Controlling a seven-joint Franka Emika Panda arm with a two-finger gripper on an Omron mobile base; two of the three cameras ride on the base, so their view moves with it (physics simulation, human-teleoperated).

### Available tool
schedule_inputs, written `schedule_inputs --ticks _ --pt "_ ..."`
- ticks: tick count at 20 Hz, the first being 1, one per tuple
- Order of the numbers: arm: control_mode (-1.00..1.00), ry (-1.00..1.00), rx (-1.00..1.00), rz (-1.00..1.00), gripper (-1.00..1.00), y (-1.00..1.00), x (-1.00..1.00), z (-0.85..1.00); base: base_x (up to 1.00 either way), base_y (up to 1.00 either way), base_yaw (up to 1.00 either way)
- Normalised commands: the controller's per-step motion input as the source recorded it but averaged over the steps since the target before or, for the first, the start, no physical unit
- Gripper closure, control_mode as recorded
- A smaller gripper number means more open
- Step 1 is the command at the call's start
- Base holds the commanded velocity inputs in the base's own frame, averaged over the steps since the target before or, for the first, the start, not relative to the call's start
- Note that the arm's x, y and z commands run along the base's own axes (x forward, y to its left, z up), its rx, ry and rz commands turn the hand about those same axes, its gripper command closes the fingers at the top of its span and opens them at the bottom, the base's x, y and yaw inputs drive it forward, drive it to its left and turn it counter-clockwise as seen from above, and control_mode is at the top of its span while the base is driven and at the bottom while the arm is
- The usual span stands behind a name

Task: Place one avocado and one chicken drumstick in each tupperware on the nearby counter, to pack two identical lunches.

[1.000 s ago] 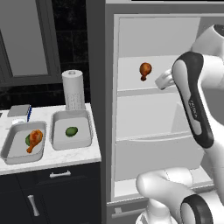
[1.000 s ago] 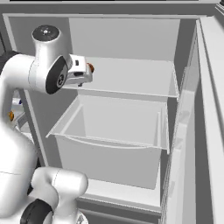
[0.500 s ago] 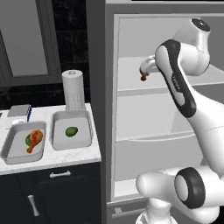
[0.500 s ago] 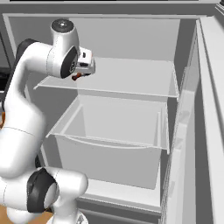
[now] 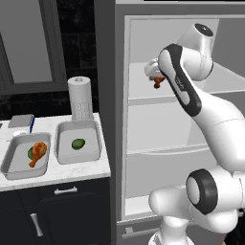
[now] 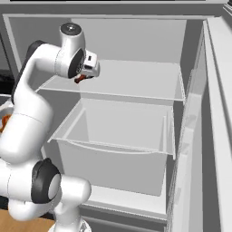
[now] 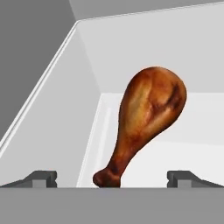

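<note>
No readable text or labels on anything.

Left base view: gripper (image 5: 155,81) is up at the top fridge shelf (image 5: 143,98), mostly masked by the forearm. A bit of orange-brown drumstick (image 5: 157,84) shows right at its tip; can't tell contact from here. Well off to the gripper's left and lower, on the counter (image 5: 72,168): left tupperware (image 5: 9,165) has the other drumstick (image 5: 38,152) lying over an avocado (image 5: 30,153), right tupperware (image 5: 95,146) has a second avocado (image 5: 78,143) alone. A paper towel roll (image 5: 80,98) stands behind the right one, and a small grey box with a blue side (image 5: 21,121) sits behind the left one.

Right base view: gripper (image 6: 87,73) over the near left corner of the shelf (image 6: 136,88), a sliver of drumstick (image 6: 79,79) poking out just below the hand. A clear drawer (image 6: 118,136) sits underneath.

Hand view: fingertips (image 7: 41,177) spread wide, gripping nothing. Drumstick (image 7: 146,120) lies on the white shelf floor (image 7: 197,148) between the two tips and just ahead of them, bone end toward the jaws, fat end away. Not touching either finger. Glossy red-brown skin with darker patches, knobbed bone tip.
</note>
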Motion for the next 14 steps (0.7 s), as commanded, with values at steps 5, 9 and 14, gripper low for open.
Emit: schedule_inputs --ticks 5,9,14 --pt "-1.0 0.04 0.0 0.0 -1.0 0.0 0.3 -0.01 0.0 0.0 0.0" --pt "-1.0 0.05 0.0 0.0 -1.0 0.0 0.08 -0.11 0.0 0.0 0.0" --pt "-1.0 0.06 0.0 0.0 -1.0 0.0 0.12 -0.19 0.0 0.0 0.0"
